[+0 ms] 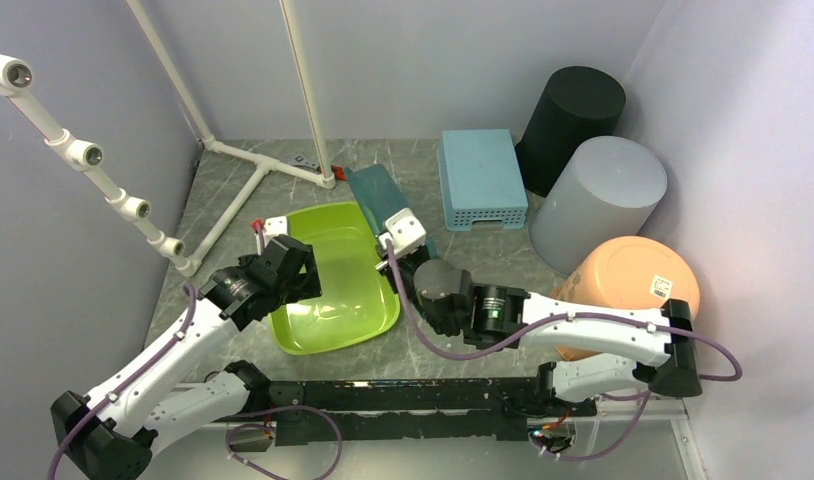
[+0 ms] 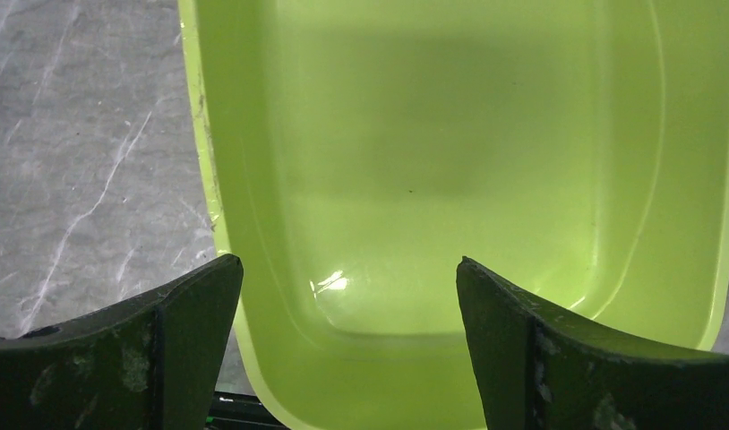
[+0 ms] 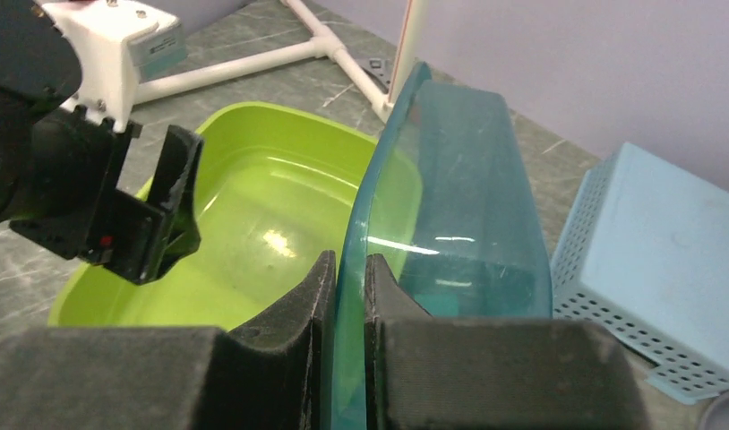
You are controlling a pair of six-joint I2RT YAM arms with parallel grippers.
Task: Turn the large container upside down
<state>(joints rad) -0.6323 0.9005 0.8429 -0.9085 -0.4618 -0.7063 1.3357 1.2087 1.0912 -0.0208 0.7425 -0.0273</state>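
A large lime-green container (image 1: pixel 333 330) sits upright on the marble table, seen close in the left wrist view (image 2: pixel 433 134) and in the right wrist view (image 3: pixel 253 215). My left gripper (image 1: pixel 301 268) hangs open over its left rim (image 2: pixel 349 269), one finger outside the wall and one above the inside, holding nothing. A smaller teal container (image 1: pixel 375 195) is held up in the air, tilted on its side, over the green one's far right edge. My right gripper (image 1: pixel 391 228) is shut on the teal container's (image 3: pixel 459 206) rim, which runs straight between the fingers (image 3: pixel 350 264).
An upturned light-blue perforated basket (image 1: pixel 481 178) lies behind the right arm. A black bin (image 1: pixel 571 115), a grey bin (image 1: pixel 601 200) and an orange bin (image 1: pixel 628 285) crowd the right wall. A white pipe frame (image 1: pixel 253 180) crosses the back left.
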